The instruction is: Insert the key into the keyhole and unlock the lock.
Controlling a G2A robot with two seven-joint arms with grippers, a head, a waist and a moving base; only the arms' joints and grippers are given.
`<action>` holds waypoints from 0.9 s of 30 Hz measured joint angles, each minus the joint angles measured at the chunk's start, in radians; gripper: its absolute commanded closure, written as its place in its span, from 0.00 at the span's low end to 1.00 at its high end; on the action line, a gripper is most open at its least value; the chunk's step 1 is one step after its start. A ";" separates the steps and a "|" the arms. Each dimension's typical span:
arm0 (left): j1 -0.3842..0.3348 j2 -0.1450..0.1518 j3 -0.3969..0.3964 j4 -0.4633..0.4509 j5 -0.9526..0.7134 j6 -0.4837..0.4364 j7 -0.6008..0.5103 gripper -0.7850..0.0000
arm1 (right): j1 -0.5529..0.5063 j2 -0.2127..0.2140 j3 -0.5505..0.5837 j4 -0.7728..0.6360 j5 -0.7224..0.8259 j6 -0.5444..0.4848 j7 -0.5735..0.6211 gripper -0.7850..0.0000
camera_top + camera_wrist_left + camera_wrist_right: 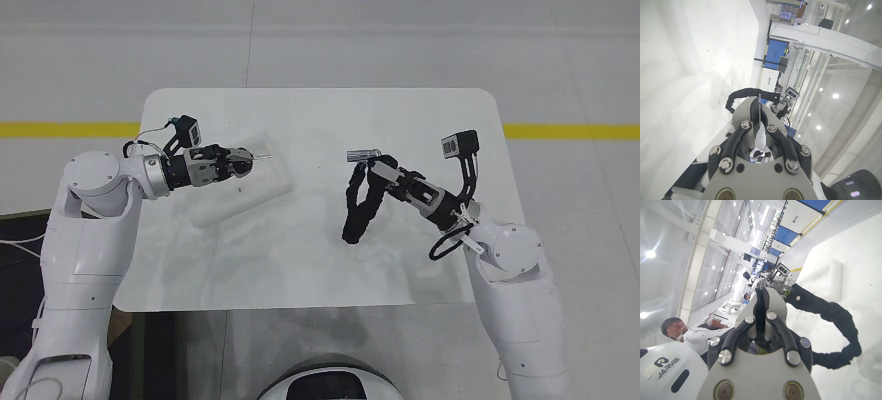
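L gripper [243, 160]: fingers clamped flat on key [262, 157], blade poking out past the tips, held over the far edge of the white foam block [270, 190] on the counter [300, 260]. R gripper [380, 170]: fingers closed on the cable lock [362, 156] just behind its silver barrel, black cable loop [355, 215] drooping below. Lock sits well apart from the block, on the R-arm side. Blade's long axis runs approx straight at the barrel, and the barrel end looks turned back twd it. Tip and keyhole are well apart. Next move prob closes that gap along the same line. Can't tell the slot's rotation vs the blade.
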 measured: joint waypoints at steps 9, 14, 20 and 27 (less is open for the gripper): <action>0.065 -0.034 0.065 -0.011 -0.294 -0.239 -0.009 1.00 | -0.048 -0.003 -0.076 -0.023 -0.018 -0.015 -0.057 1.00; 0.056 -0.048 0.103 0.037 -0.401 -0.268 -0.068 1.00 | -0.040 -0.004 -0.101 -0.016 0.016 -0.032 -0.058 1.00; 0.056 -0.051 0.129 0.046 -0.369 -0.266 -0.102 1.00 | -0.030 -0.004 -0.128 -0.004 0.008 -0.034 -0.049 1.00; 0.065 -0.050 0.127 0.011 -0.290 -0.310 -0.115 1.00 | -0.022 -0.002 -0.144 0.002 -0.007 -0.030 -0.047 1.00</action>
